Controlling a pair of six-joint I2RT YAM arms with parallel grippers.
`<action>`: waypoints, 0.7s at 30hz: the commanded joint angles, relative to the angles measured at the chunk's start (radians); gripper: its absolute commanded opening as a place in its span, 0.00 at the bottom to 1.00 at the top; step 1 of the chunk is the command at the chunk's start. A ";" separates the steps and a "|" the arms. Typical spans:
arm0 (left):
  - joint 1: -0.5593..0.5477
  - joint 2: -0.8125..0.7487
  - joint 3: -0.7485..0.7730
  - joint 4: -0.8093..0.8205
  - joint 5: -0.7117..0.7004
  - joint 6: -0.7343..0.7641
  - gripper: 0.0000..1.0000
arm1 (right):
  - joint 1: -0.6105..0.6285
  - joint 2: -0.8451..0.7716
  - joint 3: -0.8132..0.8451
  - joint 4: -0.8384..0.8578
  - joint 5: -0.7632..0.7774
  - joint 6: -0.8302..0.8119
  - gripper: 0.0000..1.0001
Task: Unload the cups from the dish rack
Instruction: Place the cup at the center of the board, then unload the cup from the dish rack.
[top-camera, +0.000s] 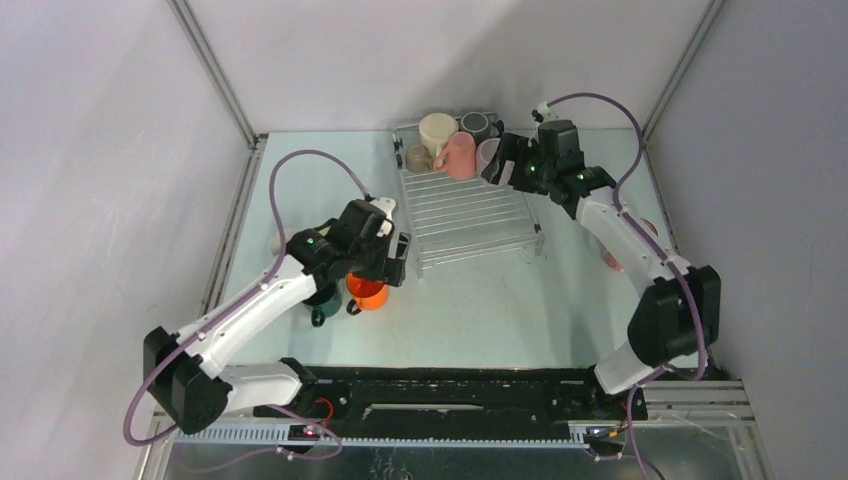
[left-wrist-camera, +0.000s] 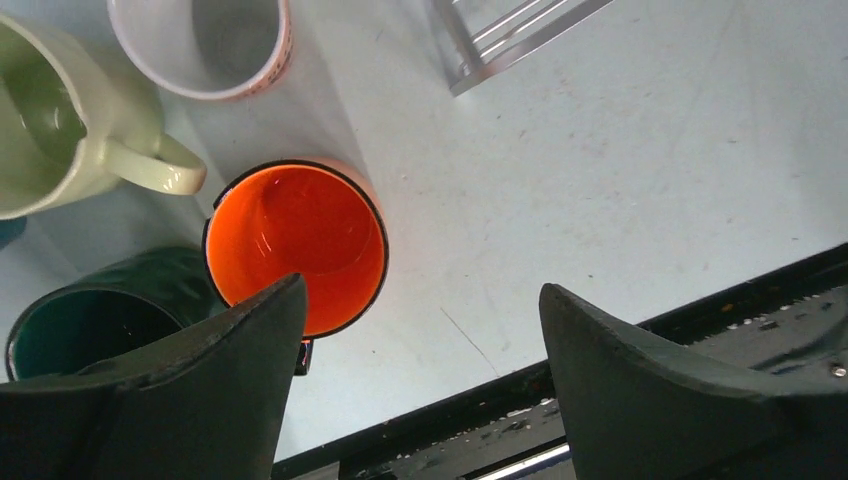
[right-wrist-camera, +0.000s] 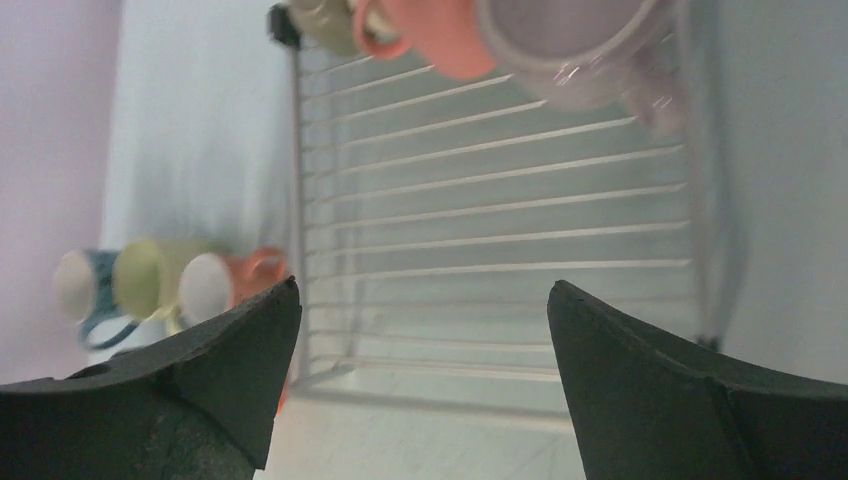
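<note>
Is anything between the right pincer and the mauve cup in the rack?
Nothing visible. The right pincer stands open, and the mauve cup lies just ahead of it on the rack, no other thing between. The pink cup sits close beside it, so a finger might brush that on closing.

Orange cup (left-wrist-camera: 297, 245) stands upright near dish rack (top-camera: 470, 215).

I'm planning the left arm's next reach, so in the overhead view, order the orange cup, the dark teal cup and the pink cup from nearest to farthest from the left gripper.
From the left gripper:
1. orange cup, right beside it, in front of the dish rack.
2. dark teal cup, left of the orange one, partly hidden.
3. pink cup, at the rack's far end.
</note>
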 joint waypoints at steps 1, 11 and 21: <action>-0.003 -0.061 0.108 -0.010 0.045 0.039 0.94 | -0.052 0.109 0.114 0.011 0.097 -0.193 1.00; 0.002 -0.089 0.167 0.011 0.150 0.046 1.00 | -0.114 0.305 0.205 0.100 -0.038 -0.436 0.99; 0.021 -0.118 0.164 0.025 0.193 0.057 1.00 | -0.110 0.449 0.316 0.074 -0.060 -0.522 0.95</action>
